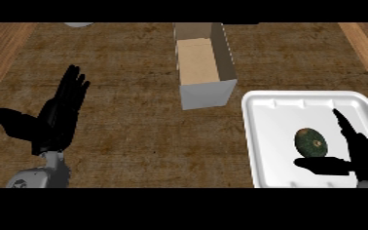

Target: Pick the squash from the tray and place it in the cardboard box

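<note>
Squash (311,142) lying in white tray (287,126), right-of-centre, not lifted yet. Right robot hand (343,152) open around it, fingers beyond, thumb below, no contact visible; looks pre-grasp. Cardboard box (205,63) just beside tray's upper-left corner, open top, short carry. Left robot hand (61,109) open, resting over counter (129,126) far left, clear of path.

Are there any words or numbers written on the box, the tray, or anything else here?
No, there is nothing to read.
The cardboard box has plain walls with no print.
The white tray has no label.
The green squash has only a brownish spot, no sticker.
The grey left forearm shows a small dark mark near the bottom edge, too small to read as letters.
</note>
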`<action>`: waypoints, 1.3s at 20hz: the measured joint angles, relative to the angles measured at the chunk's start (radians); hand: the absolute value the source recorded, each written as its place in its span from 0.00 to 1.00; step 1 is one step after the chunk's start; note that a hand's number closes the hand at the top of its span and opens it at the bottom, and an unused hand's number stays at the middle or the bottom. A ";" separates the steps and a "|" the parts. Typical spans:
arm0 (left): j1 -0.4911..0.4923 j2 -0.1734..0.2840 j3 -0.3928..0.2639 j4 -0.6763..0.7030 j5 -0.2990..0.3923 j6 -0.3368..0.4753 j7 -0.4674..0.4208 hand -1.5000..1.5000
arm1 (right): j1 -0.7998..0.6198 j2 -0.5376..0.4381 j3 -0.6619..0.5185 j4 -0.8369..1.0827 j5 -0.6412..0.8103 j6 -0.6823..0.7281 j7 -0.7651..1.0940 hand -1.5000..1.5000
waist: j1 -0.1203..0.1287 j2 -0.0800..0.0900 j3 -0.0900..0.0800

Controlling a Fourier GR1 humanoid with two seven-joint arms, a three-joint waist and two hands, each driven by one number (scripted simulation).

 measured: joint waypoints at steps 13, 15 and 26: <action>0.004 -0.001 0.023 -0.052 -0.003 -0.022 0.042 0.50 | -0.029 0.026 0.018 0.094 0.110 -0.045 -0.112 1.00 | 0.001 -0.001 -0.001; 0.005 -0.002 0.031 -0.031 -0.001 -0.029 0.025 0.50 | -0.016 0.021 0.028 0.085 0.139 -0.055 -0.135 1.00 | 0.000 0.000 -0.001; -0.021 -0.027 0.005 -0.034 -0.023 -0.022 0.044 0.50 | -0.079 0.086 0.178 0.002 0.373 -0.136 -0.077 1.00 | 0.031 0.003 -0.003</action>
